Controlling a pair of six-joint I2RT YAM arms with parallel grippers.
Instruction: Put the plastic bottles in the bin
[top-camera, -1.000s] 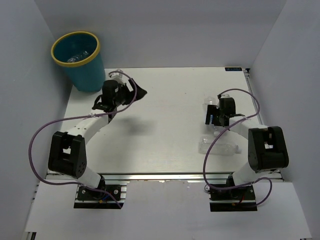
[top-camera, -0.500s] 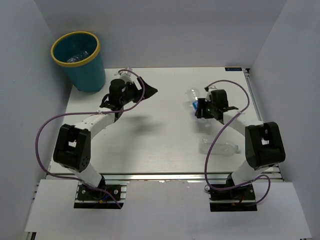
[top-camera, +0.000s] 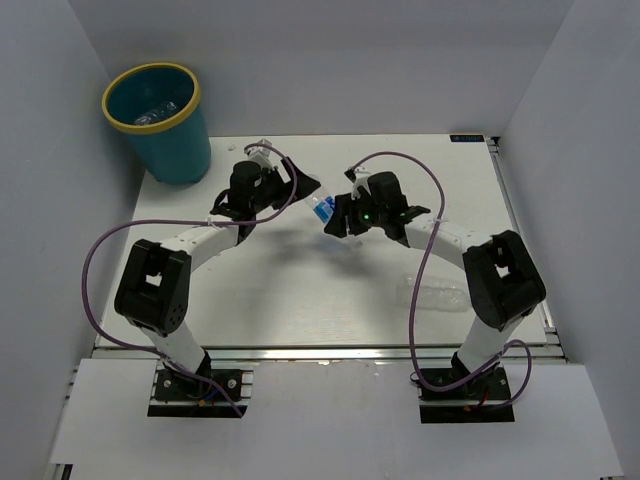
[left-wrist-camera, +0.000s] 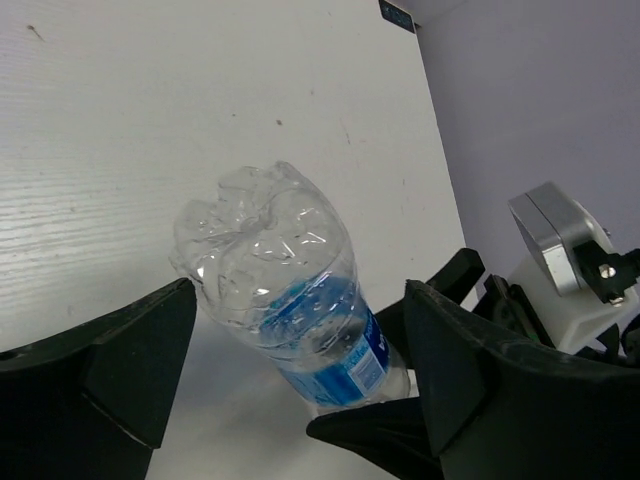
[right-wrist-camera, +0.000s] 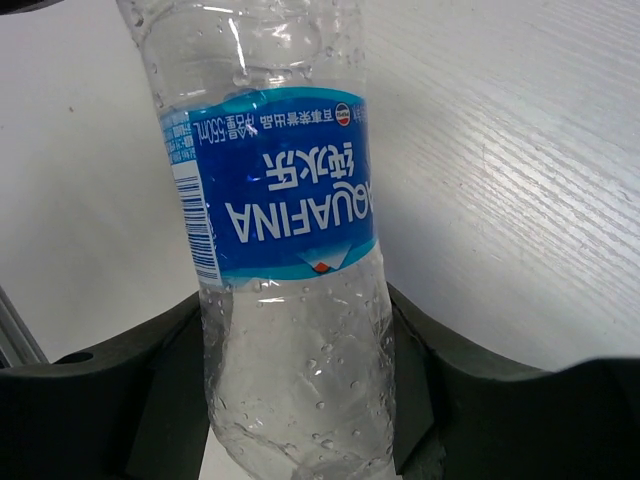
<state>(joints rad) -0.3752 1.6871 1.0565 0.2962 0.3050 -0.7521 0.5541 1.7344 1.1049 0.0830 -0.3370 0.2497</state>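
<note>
Top external view: over the last second we see the right arm swing in from its own side and meet the left one above the middle of the tabletop (top-camera: 300, 290). The right end effector (right-wrist-camera: 298, 345) has carried a blue-labelled bottle (right-wrist-camera: 285, 200) leftward and is clamped on its clear body just past the label. The left end effector (left-wrist-camera: 297, 335), which was nearer the bin (top-camera: 178, 150), now faces the bottle. Its fingers are spread wide on either side of the bottle's base, not gripping it as far as we can tell. We judge this a handover: the bin stands at the far left corner, so the left arm is better placed to drop the bottle in. A second bottle (top-camera: 440, 293) lies on the right of the tabletop, not yet picked up.
</note>
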